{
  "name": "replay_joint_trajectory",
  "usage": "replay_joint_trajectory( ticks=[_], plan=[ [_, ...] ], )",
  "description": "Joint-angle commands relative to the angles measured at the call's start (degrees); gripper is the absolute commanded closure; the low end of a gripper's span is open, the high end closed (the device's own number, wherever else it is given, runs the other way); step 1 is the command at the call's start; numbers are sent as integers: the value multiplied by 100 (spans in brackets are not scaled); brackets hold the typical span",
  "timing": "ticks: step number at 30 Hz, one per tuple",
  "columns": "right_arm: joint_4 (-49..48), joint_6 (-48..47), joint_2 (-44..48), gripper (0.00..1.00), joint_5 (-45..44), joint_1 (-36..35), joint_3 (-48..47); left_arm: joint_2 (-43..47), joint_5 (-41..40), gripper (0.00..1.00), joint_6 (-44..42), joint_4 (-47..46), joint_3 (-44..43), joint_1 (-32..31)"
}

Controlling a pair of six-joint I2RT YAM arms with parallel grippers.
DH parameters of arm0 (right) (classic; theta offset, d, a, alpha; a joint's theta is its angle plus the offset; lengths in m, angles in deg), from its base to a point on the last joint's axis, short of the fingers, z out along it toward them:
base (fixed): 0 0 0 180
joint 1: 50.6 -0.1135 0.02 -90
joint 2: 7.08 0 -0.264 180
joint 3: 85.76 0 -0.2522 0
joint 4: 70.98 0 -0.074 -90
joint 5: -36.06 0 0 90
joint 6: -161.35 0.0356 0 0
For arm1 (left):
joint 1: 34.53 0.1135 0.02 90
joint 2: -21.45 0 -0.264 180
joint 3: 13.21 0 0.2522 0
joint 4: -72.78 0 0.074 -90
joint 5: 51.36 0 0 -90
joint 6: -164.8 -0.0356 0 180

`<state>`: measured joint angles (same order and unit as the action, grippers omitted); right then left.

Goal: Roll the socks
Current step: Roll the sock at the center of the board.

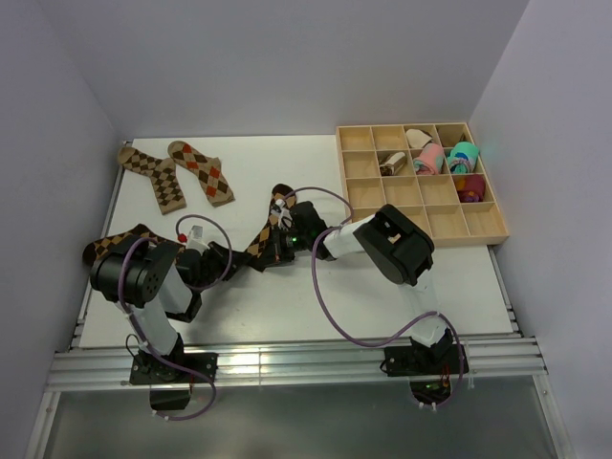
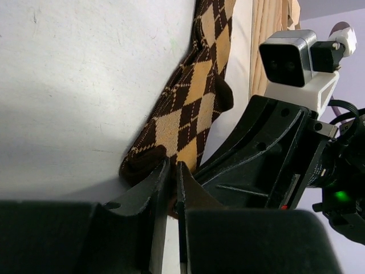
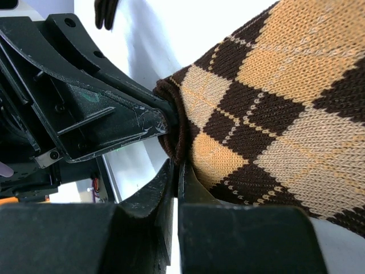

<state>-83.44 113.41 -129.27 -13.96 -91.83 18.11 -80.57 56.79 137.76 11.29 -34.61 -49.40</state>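
Note:
A brown-and-tan argyle sock (image 1: 271, 218) lies in the middle of the table, running toward the back. Both grippers meet at its near end. My left gripper (image 2: 173, 169) is shut on the dark brown end of the sock (image 2: 194, 108). My right gripper (image 3: 177, 164) faces it from the other side, shut and empty against the brown cuff edge of the same sock (image 3: 274, 108). In the top view the left gripper (image 1: 245, 257) and right gripper (image 1: 274, 246) sit almost tip to tip. Two more argyle socks (image 1: 153, 174) (image 1: 202, 170) lie flat at the back left. Another sock (image 1: 115, 244) shows beside the left arm.
A wooden compartment tray (image 1: 483, 226) stands at the back right, holding pink and teal rolled bundles (image 1: 445, 156) and a brown-and-cream bundle (image 1: 390, 164). The right arm's cable (image 1: 325, 306) loops over the near table. Grey walls close in on both sides.

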Motion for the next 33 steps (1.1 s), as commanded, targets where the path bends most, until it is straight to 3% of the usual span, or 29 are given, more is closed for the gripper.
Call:
replay_joint_trajectory(
  ticks=[1,3,7,12,14,17,21,26,33],
  plan=[
    [670,-347,2,95,-307,72,49,-126,4,84,-12,-439,-10,-16],
    [933,-558,221,87,-482,72,84,-82,-48,84,-64,-237,-36,-16],
    [1478,-971,747,62,-869,45,155,24,-84,85,-161,88,-88,-16],
    [2392,-1690,1452,51,-1614,-60,68,59,-40,86,-267,528,-264,-24],
    [2691,-2112,1742,51,-2045,-209,23,24,-14,86,-258,572,-308,-24],
    [2754,-2762,1996,60,-2811,-490,-21,-2,48,87,-258,633,-361,-24],
    [2377,-3703,2191,80,-3567,-912,58,33,74,88,-293,730,-405,-24],
    [1796,-4723,2191,80,-3990,-1396,85,94,83,88,-346,862,-458,-33],
    [1804,-5024,1725,79,-4104,-1721,-319,50,127,89,-372,959,-519,-42]
  ],
)
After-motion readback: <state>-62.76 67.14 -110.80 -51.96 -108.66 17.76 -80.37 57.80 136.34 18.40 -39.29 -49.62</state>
